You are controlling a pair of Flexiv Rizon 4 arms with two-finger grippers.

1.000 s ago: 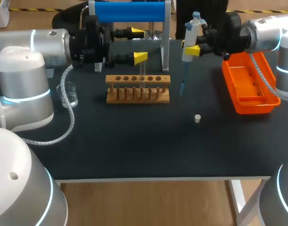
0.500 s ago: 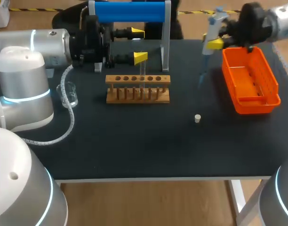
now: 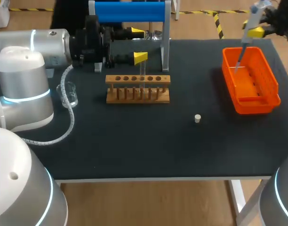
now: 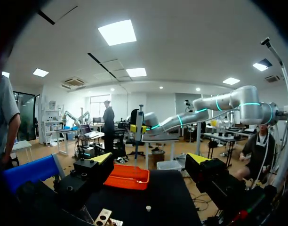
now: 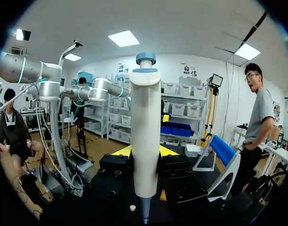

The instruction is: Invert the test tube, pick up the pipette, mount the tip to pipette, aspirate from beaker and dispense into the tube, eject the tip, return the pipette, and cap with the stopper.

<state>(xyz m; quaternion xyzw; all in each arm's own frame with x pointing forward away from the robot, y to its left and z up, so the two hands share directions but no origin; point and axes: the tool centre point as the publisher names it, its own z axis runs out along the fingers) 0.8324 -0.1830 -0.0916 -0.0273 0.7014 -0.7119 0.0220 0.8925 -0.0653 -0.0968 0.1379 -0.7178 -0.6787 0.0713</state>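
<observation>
The pipette is a long, smooth, white plastic stick with a round blue knob on top and a thin, pointed tip at the bottom. The right hand is clenched on its thick middle, one yellow fingertip on each side. It holds the pipette upright at the far right corner of the worktop. The thin tip hangs over the far end of the orange tray, a long plastic box with slotted walls. Whether the tip touches the tray cannot be told.

The left hand is released, with its two yellow-tipped fingers spread wide apart. It hangs above the wooden rack, a small brown frame with a row of round holes along the top. A thin, clear glass test tube stands upright in one hole, just under the nearer fingertip.

Behind the rack is the blue stand — a smooth blue bar on grey legs. A small see-through beaker sits well to the left of the rack, close to the left arm. The stopper — a tiny, round, white plug — lies alone on the dark worktop between the rack and the tray.
</observation>
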